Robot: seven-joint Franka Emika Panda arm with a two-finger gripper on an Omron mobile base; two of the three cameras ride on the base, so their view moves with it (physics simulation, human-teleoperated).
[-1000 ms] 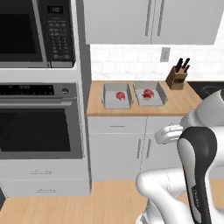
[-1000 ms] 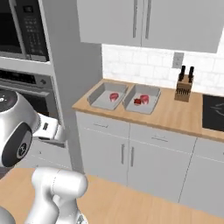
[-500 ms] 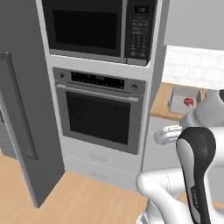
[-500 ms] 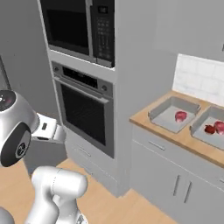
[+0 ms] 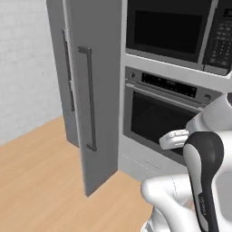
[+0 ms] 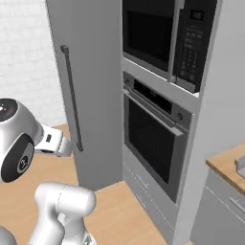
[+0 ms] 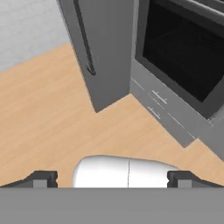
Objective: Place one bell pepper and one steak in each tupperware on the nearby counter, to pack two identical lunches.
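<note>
My pincer (image 7: 112, 179) gapes apart, empty — facing fridge (image 5: 97, 90) and oven (image 6: 153, 139); packing progress can't be judged here.

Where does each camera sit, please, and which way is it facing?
Left base view: behind the arm's left, facing the fridge and oven; arm at lower right.
Right base view: behind the arm's right, facing the same fridge and oven; arm lower left, counter corner at right.
Hand view: on the hand, looking down at the floor; open end effector at the bottom.
</note>
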